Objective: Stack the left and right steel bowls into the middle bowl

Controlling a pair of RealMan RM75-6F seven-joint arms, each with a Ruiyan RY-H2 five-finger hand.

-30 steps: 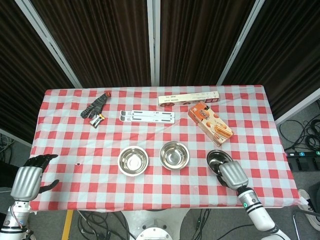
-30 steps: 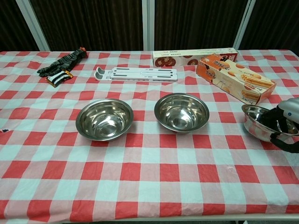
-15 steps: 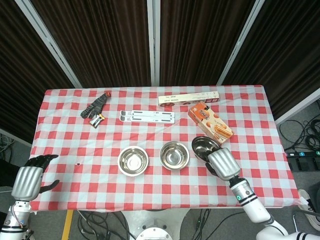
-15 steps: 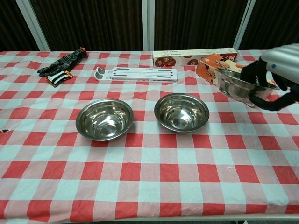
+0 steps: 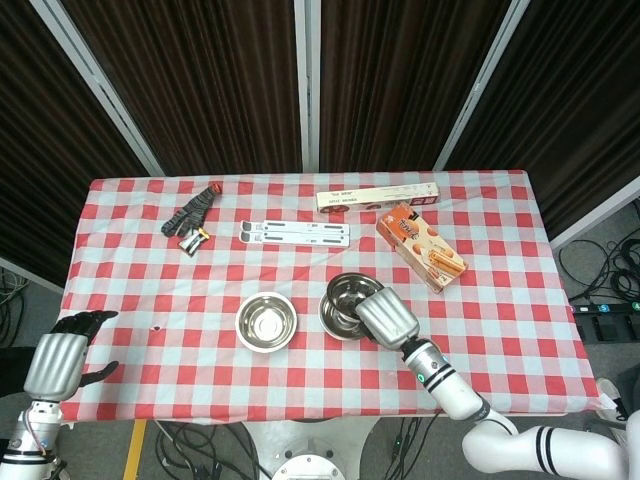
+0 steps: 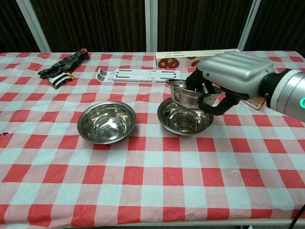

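- Steel, shiny and round: the right bowl [image 6: 187, 94] hangs in the air just above the middle bowl [image 6: 183, 119], tilted a little, its rim held by the right hand [image 6: 228, 78].
- Dark fingers [image 6: 211, 106] of that hand curl around the bowl's near edge in the chest view, while the silver back of the hand covers much of the bowl from above in the head view [image 5: 386, 316].
- Whether the held bowl's underside touches the middle bowl's rim cannot be told; the chest view shows them overlapping, with the held one higher.
- Further left on the checked tablecloth [image 6: 152, 176] sits the left bowl [image 6: 106, 121], upright and apart from the middle bowl, with nothing touching it.
- At the table's near left corner in the head view, the left hand [image 5: 62, 358] holds nothing, its dark fingers apart and only loosely bent, well apart from all three bowls.
- Toward the far side lie a white folding stand [image 6: 139, 75], a long flat biscuit box [image 6: 198, 56], and an orange snack box [image 5: 420, 245] set at an angle; the right arm hides much of the orange box in the chest view.
- A dark grey glove with a small striped tag [image 6: 61, 68] lies near the far left corner.
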